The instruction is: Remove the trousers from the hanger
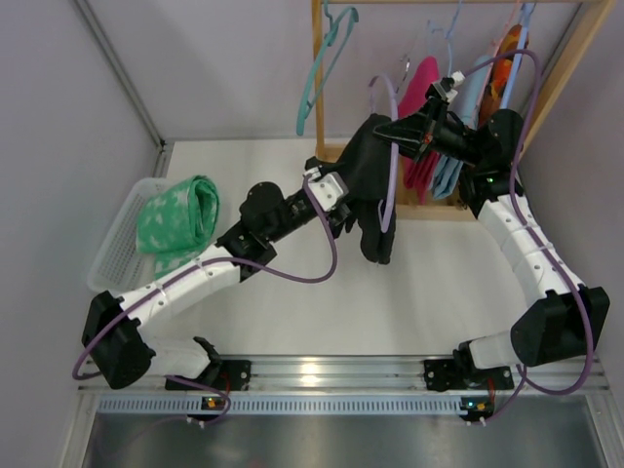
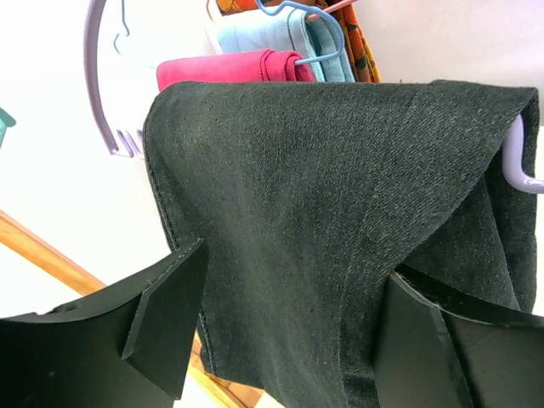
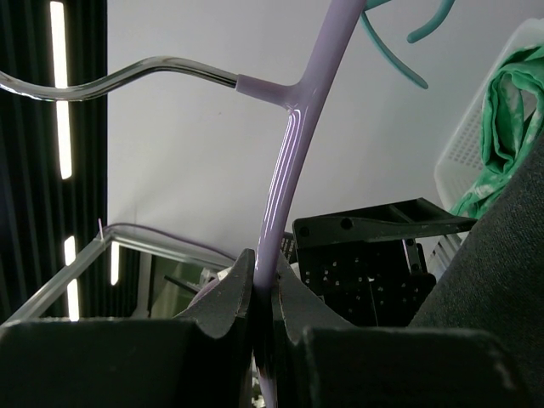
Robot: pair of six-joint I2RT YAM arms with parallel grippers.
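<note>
My right gripper point(image 3: 263, 293) is clamped on the lilac hanger point(image 3: 287, 170). My left gripper point(image 2: 285, 327), jaws apart, straddles the black trousers point(image 2: 340, 170) (draped over the hanger bar) near the table's point(image 1: 292, 312) far edge.

Black trousers point(image 2: 340, 212) hide most of the lilac hanger point(image 2: 95, 76), lower end cut by frame bottom. Can't tell if left gripper point(image 2: 289, 331) fingers touch cloth.

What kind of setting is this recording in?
Probably a robot test cell staged as a laundry corner: plain walls enclose a white tabletop, a wooden clothes rack carries hung trousers, and a white basket holds a green pair.
</note>
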